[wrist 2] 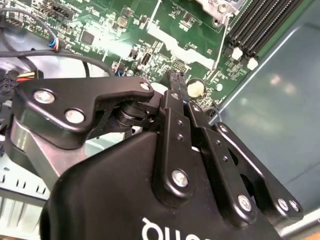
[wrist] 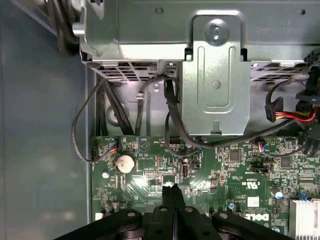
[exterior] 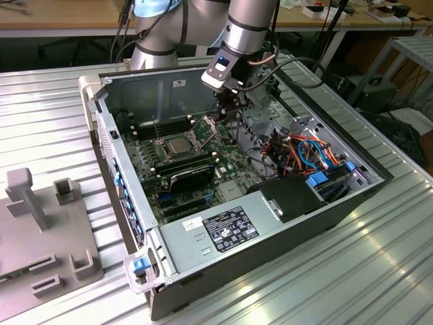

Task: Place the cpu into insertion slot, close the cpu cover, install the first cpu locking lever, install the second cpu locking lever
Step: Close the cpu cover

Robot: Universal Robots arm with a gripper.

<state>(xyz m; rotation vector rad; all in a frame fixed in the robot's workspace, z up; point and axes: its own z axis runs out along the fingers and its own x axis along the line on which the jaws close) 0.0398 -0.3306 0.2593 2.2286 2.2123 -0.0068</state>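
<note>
The cpu [exterior: 177, 145] lies flat in the slot [exterior: 164, 150], metal face up. It is square, so it has no long axis to speak of. The cover [exterior: 201, 126] looks raised on the slot's gripper side and a lever [exterior: 156, 130] stands upright — closing and both levers seem left. The gripper [exterior: 228, 115], just beyond the cover, has its fingers pressed together on nothing.

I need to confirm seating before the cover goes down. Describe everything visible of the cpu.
The cpu is a small flat square with a dull silver metal top, seen in the exterior view. It lies level in the insertion slot on the green board, top face up and uncovered: the cpu cover stands tilted up at its edge toward the exterior view's right. Nothing rests on it; the gripper hangs off to that side, apart from it.
</note>
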